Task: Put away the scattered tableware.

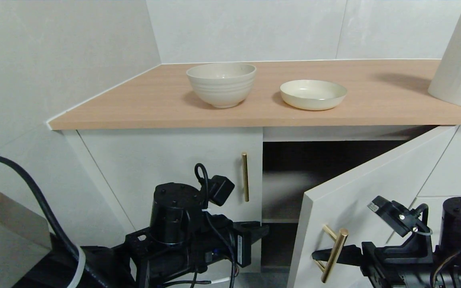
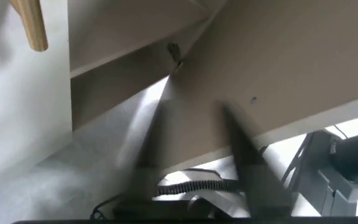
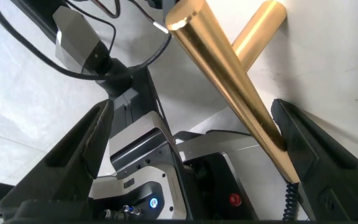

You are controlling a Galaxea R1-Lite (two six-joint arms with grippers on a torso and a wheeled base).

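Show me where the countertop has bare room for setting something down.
Bare countertop lies left of the deep bowl, and between the shallow dish and the white ribbed object. The gap between bowl and dish is narrow. The open cabinet shelf looks bare too.

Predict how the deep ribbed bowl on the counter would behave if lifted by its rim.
The ribbed bowl looks rigid and ceramic-like, so probably breakable and fairly heavy. Its smooth wall may slip. With a narrow foot under a wide rim, it could tip if pushed high.

Deep bowl (image 1: 221, 84) & shallow dish (image 1: 313, 94) on counter (image 1: 134, 108), cab door (image 1: 366, 188) open, R claw (image 1: 325, 256) at handle (image 1: 337, 245)
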